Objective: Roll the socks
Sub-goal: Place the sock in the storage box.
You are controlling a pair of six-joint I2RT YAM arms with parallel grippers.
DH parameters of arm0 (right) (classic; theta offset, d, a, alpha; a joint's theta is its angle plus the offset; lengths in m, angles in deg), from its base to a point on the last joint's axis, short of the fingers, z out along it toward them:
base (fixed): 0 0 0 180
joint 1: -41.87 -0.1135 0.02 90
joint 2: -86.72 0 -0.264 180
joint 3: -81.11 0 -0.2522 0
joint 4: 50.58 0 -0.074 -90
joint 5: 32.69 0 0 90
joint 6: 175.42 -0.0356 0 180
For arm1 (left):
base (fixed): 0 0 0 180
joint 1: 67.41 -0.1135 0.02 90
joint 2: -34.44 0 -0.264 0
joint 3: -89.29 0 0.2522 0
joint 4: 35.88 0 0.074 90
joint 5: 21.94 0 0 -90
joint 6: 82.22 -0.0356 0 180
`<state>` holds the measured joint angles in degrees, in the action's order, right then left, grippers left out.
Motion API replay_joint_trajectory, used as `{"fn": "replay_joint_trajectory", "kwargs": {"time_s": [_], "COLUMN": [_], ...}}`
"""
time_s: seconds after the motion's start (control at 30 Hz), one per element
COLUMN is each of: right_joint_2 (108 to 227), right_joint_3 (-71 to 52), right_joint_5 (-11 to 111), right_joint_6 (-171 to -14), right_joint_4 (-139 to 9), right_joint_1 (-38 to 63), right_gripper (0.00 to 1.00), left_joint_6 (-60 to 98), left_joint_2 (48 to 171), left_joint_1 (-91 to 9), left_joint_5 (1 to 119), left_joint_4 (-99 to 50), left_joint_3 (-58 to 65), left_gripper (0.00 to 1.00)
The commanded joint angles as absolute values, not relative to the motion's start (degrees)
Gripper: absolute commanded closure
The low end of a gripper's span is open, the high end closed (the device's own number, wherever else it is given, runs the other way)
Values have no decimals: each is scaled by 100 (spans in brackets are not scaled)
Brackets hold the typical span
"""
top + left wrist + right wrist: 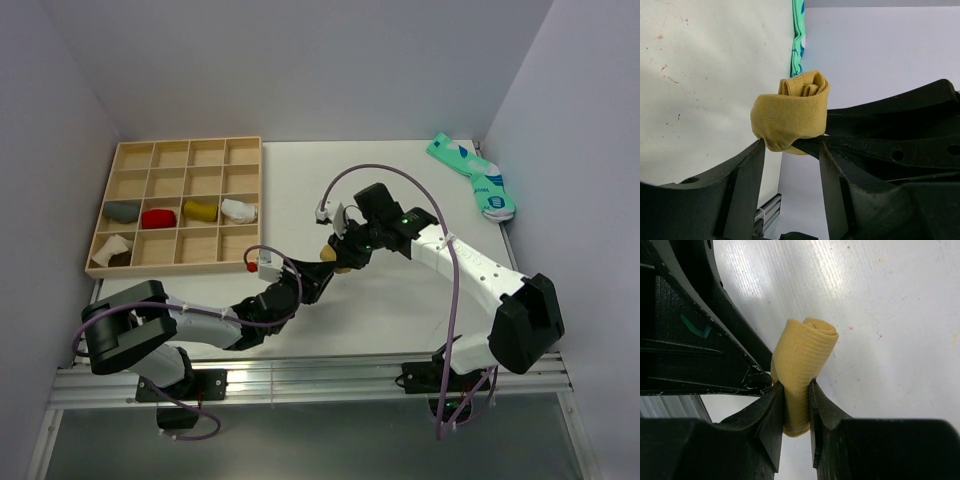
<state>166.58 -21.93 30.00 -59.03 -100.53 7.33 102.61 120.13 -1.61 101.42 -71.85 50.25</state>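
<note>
**Mustard-yellow sock roll being held between two end effectors**

Mustard-yellow fabric sock (338, 262) (792, 117) (802, 365), already wound into a tight roll with its spiral end showing, is sitting where the two arms meet. The right end effector (352, 246) (796, 390) is pinching it, its fingers narrowed onto the roll's lower part with fabric squeezed flat between them. The left end effector (318, 272) (790, 150) is standing about half open, its tips flanking the roll's base. One tip is touching the fabric, but whether that pair is actually pressing cannot be told.

Judging from this, the risk is lying in the handover. If the right end effector is letting go while the left is only loosely bracketing the base, the roll is likely to spring open or drop onto the white counter (300, 180). A pinch on outer layers alone could also be pulling the cuff loose. With black fingers crowded this closely, they could be knocking each other too.

Far to the left of both end effectors, a compartmented wooden tray (110, 200) is holding small rolled socks (158, 217). Well beyond the right end effector, teal-and-white patterned socks (475, 175) (798, 35) are lying unrolled.
</note>
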Motion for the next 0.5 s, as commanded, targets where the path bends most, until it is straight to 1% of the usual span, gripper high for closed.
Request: {"fn": "replay_joint_trajectory", "kwargs": {"time_s": [0.0,0.13,0.2,0.3,0.47], "right_joint_2": [16442,16354,16354,16354,16310], "right_joint_3": [-2299,-2308,-2281,-2229,-2220], "right_joint_5": [2777,2848,2839,2865,2962], "right_joint_6": [-6028,-6028,-6037,-6054,-6072], "right_joint_4": [-9985,-9941,-9959,-9968,-9932], "right_joint_1": [540,540,540,522,504], "right_gripper": [94,95,95,95,95], "left_joint_6": [10103,10208,10323,10253,10349], "left_joint_2": [11777,11584,11513,11495,11530], "left_joint_1": [-220,-220,-220,-220,-220], "left_joint_5": [10383,10488,10550,10576,10497], "left_joint_4": [-7626,-7740,-7399,-7564,-7151], "left_joint_3": [5004,5241,5206,5250,5004], "left_gripper": [47,47,46,46,45]}}
